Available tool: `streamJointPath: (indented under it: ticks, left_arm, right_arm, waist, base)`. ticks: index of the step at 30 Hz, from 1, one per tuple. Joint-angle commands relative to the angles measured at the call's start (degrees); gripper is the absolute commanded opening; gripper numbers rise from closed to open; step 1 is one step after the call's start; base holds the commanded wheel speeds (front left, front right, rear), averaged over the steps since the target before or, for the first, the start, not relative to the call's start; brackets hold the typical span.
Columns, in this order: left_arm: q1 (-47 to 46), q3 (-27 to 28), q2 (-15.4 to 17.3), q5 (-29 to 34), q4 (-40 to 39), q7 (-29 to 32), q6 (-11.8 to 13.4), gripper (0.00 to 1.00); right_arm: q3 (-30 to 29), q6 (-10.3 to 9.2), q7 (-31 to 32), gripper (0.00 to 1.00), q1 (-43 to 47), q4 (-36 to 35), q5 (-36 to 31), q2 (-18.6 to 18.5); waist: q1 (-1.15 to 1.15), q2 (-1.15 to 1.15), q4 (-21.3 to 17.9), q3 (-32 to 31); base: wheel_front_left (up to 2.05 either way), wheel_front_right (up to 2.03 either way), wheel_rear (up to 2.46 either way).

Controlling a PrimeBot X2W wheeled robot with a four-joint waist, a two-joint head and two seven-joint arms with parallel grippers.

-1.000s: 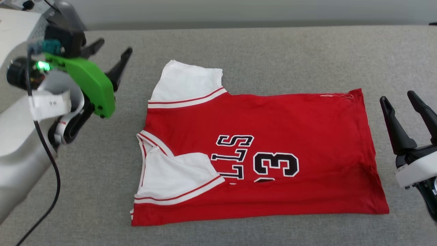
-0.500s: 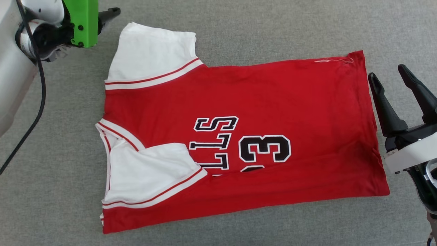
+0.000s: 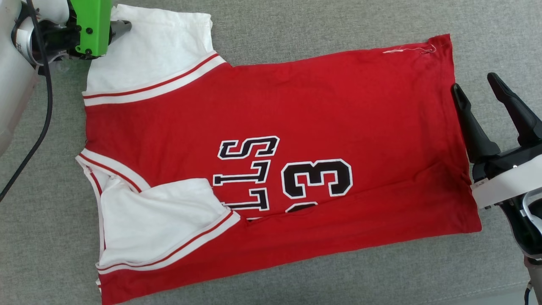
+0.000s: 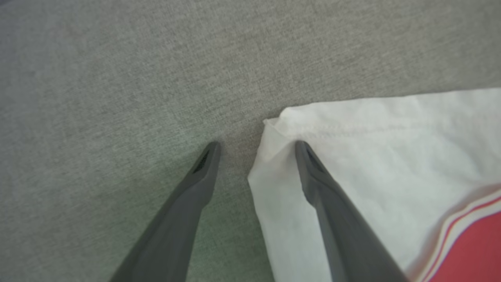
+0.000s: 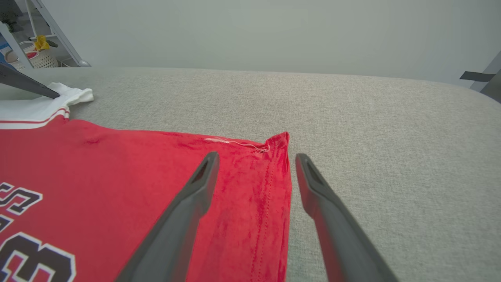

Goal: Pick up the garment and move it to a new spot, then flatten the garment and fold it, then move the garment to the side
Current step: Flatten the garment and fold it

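Left gripper (image 4: 256, 145) and right gripper (image 5: 256, 156), both wide, straddle your red jersey's (image 3: 296, 101) corners; close shallow and the sleeve (image 4: 372, 164), perhaps doubled, slips.

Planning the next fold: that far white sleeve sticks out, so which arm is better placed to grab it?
Left. The left gripper is open, straddling the corner of the white sleeve; the right gripper is open at the hem of the garment, the opposite end.
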Motion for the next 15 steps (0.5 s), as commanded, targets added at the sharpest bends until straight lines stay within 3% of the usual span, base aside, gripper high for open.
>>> streamJointPath:
  ticks: [1, 2, 3, 4, 10, 15]
  left_arm:
    - [2.00, -1.58, -0.58, -0.31, 0.32, 1.06, -0.32, 1.00]
    - [2.27, -1.79, -0.59, -0.53, 0.22, 1.23, -0.34, 1.00]
    - [2.57, -2.00, -0.64, -0.79, -0.09, 1.18, -0.35, 0.18]
    - [2.82, -2.29, -0.64, -0.93, -0.48, 1.20, -0.36, 0.00]
    - [3.19, -3.77, 0.29, 0.42, -2.38, -3.91, -0.38, 0.00]
    - [3.66, -4.77, 0.57, 1.37, -4.68, -9.72, -0.39, 0.00]
  right_arm:
    - [-0.11, -0.04, -0.49, 1.00, -1.02, 0.37, 0.64, -0.04]
    - [-0.16, -0.04, -0.56, 1.00, -1.13, 0.50, 0.77, -0.01]
    - [-0.18, -0.04, -0.63, 1.00, -1.28, 0.67, 0.90, -0.01]
    - [-0.20, -0.04, -0.66, 1.00, -1.39, 0.82, 0.98, -0.01]
    - [-0.90, -0.04, -0.48, 1.00, -2.37, 1.94, 1.61, -0.94]
    - [-1.93, -0.04, 1.95, 1.00, -4.94, 2.59, 1.79, -4.91]
  waist:
    - [-0.01, 0.00, 0.08, -0.02]
    - [-0.01, 0.00, 0.13, -0.05]
    - [-0.01, 0.00, 0.19, -0.07]
    - [-0.01, 0.00, 0.26, -0.13]
    - [-0.01, 0.00, 1.12, -1.91]
    - [-0.01, 0.00, 2.94, -5.54]
  base:
    - [0.00, 0.00, 0.00]
    - [0.00, 0.00, 0.00]
    - [0.00, 0.00, 0.00]
    - [0.00, 0.00, 0.00]
    - [0.00, 0.00, 0.00]
    - [0.00, 0.00, 0.00]
